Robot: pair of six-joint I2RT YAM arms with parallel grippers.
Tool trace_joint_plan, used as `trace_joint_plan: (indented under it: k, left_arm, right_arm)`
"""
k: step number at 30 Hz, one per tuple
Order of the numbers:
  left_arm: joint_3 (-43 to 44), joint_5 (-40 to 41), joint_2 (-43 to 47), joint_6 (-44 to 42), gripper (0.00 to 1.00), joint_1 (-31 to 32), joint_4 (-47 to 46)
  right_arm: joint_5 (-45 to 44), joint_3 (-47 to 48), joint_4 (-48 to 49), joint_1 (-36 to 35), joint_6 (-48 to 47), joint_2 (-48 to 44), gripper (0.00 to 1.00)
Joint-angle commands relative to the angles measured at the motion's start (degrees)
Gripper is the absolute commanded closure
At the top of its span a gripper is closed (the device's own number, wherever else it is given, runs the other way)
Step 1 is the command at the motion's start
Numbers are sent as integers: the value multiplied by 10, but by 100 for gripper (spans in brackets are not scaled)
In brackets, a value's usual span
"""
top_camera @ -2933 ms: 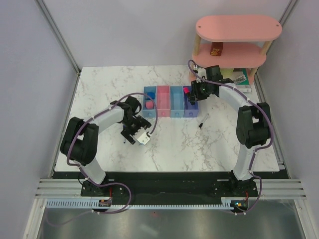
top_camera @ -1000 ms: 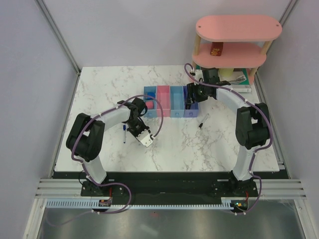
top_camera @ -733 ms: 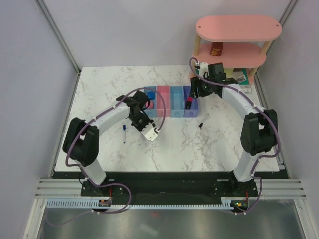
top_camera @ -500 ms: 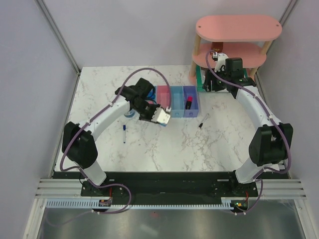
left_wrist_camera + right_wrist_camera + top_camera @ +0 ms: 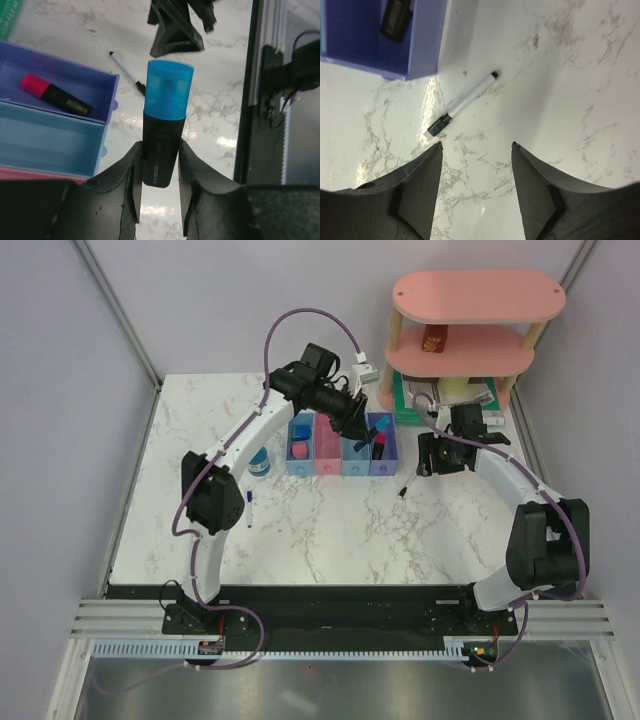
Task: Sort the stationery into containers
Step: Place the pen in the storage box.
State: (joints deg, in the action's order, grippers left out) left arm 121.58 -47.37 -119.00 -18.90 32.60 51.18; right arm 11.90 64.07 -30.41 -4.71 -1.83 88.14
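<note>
Item, as I see it under my right gripper [image 5: 476,148], jaws parted and empty: 1 white pen [image 5: 462,104], dark at its lower end, lying diagonally on the marble table [image 5: 570,75]; 1 purple-blue bin [image 5: 427,45], corner only, containing 1 black highlighter [image 5: 396,22].

Overhead camera looks down; both wrist cameras (close) share the pen [image 5: 465,104].

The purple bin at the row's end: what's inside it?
A black highlighter with a pink end lies inside. The left wrist view shows both ends, so no part is unseen.
</note>
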Motion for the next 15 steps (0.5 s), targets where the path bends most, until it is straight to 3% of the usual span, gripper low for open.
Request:
trace_joint_plan:
  k: [1,7,15]
  left_arm:
    - [66,-50,-73,228,98,6,-80]
    - [146,-10,-154,293,98,8,-142]
    - [148,54,-204,299,98,6,-220]
  right_arm:
    - [-14,-31,11,-21,-15,-14,36]
    - [-17,-70,36,-40,-26,-10,36]
    - [-9,-93,62,-54,-27,22,36]
